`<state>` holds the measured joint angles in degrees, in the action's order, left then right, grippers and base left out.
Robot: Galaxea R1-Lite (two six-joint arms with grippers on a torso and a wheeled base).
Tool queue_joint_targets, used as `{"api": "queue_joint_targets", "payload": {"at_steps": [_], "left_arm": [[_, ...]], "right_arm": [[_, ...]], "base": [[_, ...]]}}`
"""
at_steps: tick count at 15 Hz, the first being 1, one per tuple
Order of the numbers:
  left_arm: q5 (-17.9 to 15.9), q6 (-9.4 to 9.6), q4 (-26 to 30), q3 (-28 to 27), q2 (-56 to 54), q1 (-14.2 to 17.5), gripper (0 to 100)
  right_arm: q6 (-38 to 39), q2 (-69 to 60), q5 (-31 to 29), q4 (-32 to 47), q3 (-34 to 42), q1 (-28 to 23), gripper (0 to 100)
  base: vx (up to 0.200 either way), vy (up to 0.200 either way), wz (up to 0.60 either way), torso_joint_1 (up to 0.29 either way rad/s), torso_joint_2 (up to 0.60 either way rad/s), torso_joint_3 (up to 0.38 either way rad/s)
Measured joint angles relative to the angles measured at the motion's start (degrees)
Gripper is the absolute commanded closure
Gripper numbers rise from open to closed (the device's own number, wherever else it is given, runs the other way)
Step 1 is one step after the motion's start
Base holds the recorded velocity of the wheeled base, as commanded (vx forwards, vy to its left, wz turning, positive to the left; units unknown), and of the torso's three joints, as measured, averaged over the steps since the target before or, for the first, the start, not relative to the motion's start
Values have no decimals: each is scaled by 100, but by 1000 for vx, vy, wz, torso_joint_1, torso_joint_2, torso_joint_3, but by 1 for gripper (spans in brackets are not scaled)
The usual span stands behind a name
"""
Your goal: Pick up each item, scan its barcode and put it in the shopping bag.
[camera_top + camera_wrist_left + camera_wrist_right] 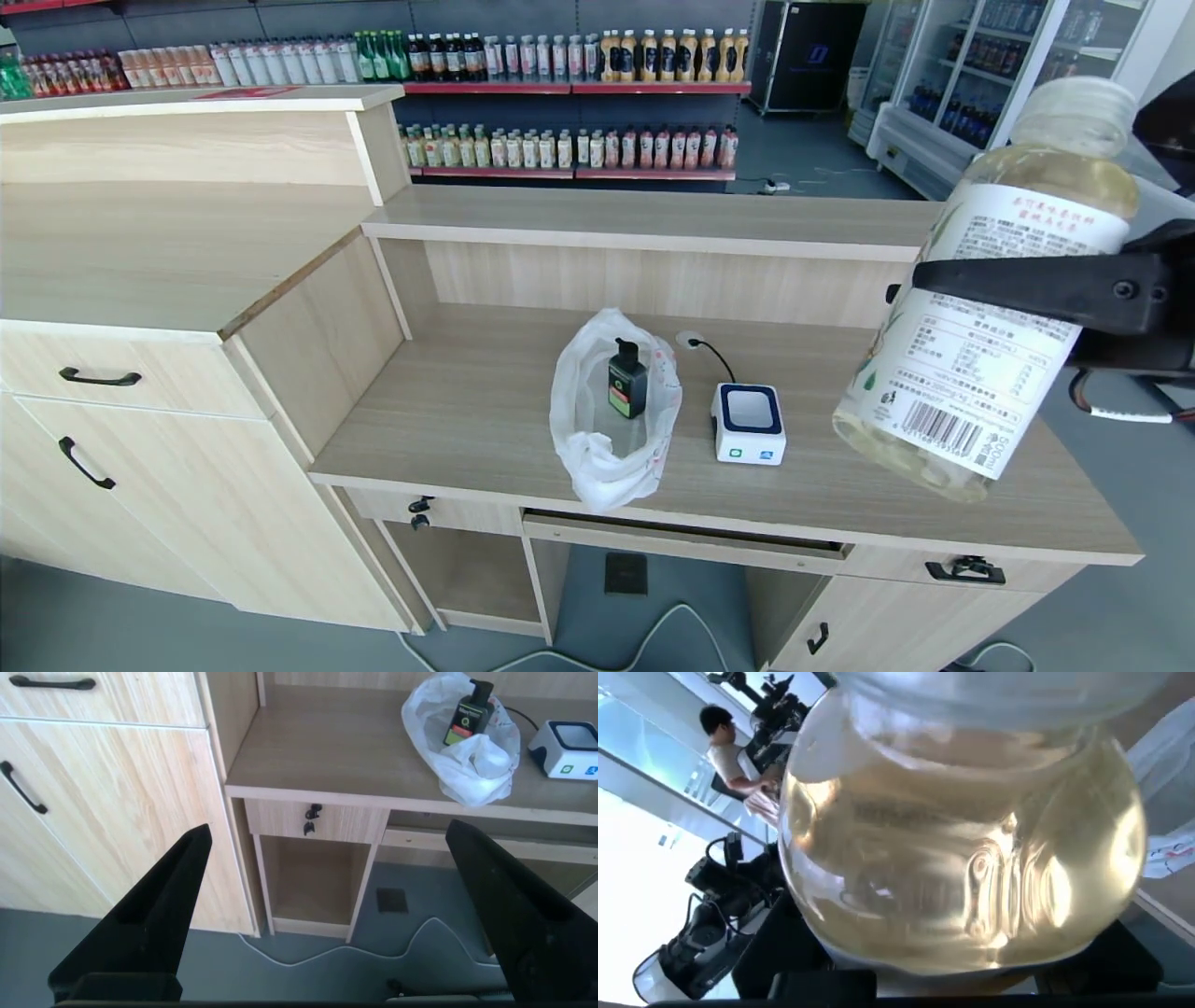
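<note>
My right gripper (pixel 1074 285) is shut on a clear bottle (pixel 990 299) of pale yellow drink with a white label, held tilted high at the right, close to the head camera, barcode facing out near its lower end. The same bottle (pixel 962 849) looms close in the right wrist view. On the counter stands a white barcode scanner (pixel 749 422) with a dark window. Left of it lies an open white shopping bag (pixel 611 411) with a small black pump bottle (pixel 626 381) upright inside. My left gripper (pixel 327 915) is open, raised in front of the counter's left end, higher than its top.
The wooden counter (pixel 485 401) has a raised back ledge and a taller cabinet block (pixel 168 280) at the left. A black cable (pixel 714 353) runs from the scanner to a hole in the counter. Shelves of drinks stand behind.
</note>
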<state>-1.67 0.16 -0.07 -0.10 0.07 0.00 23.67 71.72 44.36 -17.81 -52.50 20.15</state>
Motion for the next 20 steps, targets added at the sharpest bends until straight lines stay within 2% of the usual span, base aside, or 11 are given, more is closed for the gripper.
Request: {"api": "queue_joint_targets", "payload": {"at_steps": [7,12,20], "left_arm": [[1,0,0,0,0,0,0],[0,2,0,0,2,0,0],[0,2,0,0,2,0,0]], "right_arm": [[-22,-507,-5,119,284,602,100],[-22,-797,-13,128,623,691,100],[-22,-1080,-16,290,752,812,100]], "base": [[0,0,0,0,0,0],[0,0,0,0,0,0],[0,0,0,0,0,0]]}}
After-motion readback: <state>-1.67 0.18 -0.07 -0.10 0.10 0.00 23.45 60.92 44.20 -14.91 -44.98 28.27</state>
